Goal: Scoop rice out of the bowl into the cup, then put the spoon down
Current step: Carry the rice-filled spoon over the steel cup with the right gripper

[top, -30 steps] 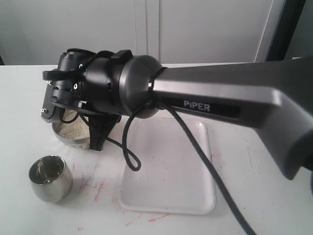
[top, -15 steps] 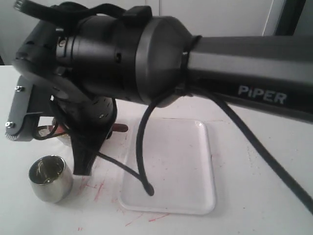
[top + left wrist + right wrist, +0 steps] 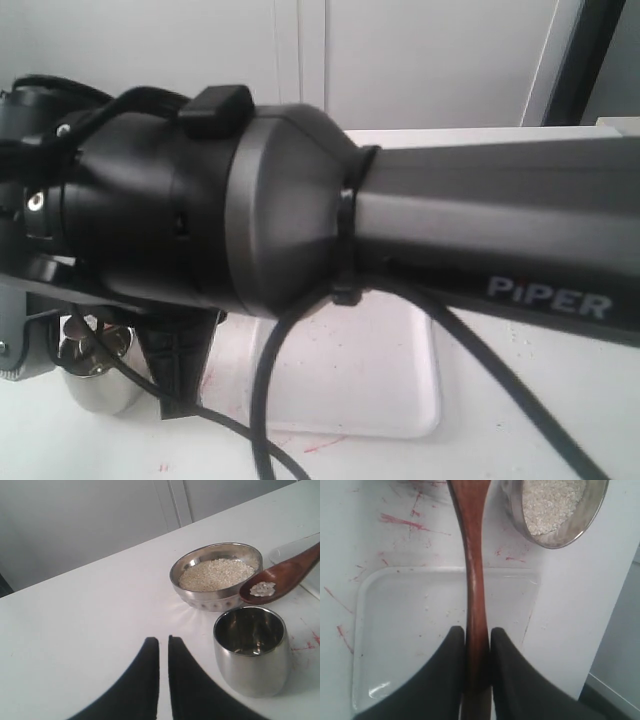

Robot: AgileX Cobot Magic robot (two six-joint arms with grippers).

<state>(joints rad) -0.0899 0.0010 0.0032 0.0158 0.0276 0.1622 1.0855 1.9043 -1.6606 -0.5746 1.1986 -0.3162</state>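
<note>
My right gripper [image 3: 477, 647] pinched the stiff, light spoon [image 3: 474, 580] mid-handle; its rice [image 3: 262, 588] hovered beside the cup [image 3: 251, 650], easily spilled.

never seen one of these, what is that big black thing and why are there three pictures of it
It is a robot with two arms, each ending in a gripper. The exterior view is almost filled by the right arm, passing close to that camera. The other two pictures come from cameras on the wrists. The left wrist view shows the left gripper, empty, its jaws nearly together, above a white table. On the table stand a steel bowl of rice and a shiny cup. The right wrist view shows the right gripper clamped on a wooden spoon, above a clear tray. The spoon's head carries a little rice near the cup's rim.
</note>
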